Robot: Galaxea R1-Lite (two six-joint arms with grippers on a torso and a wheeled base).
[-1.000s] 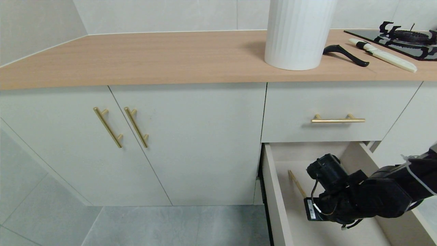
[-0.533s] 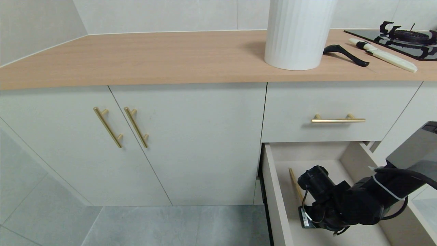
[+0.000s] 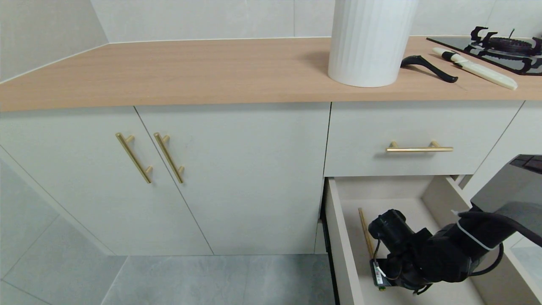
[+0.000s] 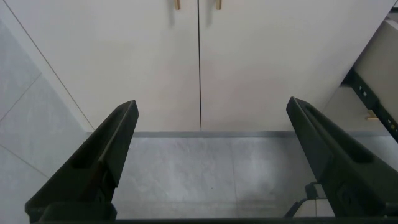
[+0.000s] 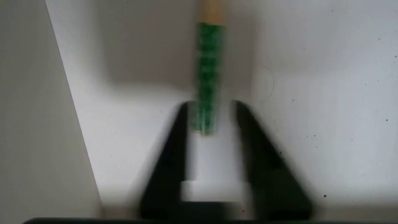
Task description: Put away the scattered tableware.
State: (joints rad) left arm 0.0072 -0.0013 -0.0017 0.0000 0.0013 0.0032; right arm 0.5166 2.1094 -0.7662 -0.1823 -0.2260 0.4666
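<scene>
Right hand (image 5: 210, 111) is down inside the open lower drawer (image 3: 338, 237), fingers (image 5: 180, 140) a little apart. The green-tipped end of a wooden chopstick (image 5: 208, 62) sits in the gap between them. Small gaps show on both sides of the stick, so it is not clamped, though the wrist view is blurred. From the fingertips the chopstick runs straight ahead of the hand along the drawer floor toward the drawer's back. In the head view the chopstick (image 3: 364, 231) lies just beside the drawer's left wall, with the hand over its near end.

Left hand (image 4: 211, 107) is wide open and holds nothing. The grey floor (image 4: 205, 168) is below it and the closed cabinet doors (image 4: 249, 56) are ahead of it. It is well apart from the drawer.

Up above the right hand, on the bench (image 3: 190, 72):
- a tall white ribbed container (image 3: 368, 42)
- a black curved utensil (image 3: 430, 67) just beside the container
- a cream knife (image 3: 474, 67) near the utensil
- a black gas hob (image 3: 504, 44) at the far right end

The upper drawer (image 3: 419, 127), with its gold bar handle, is closed directly above the open one.
</scene>
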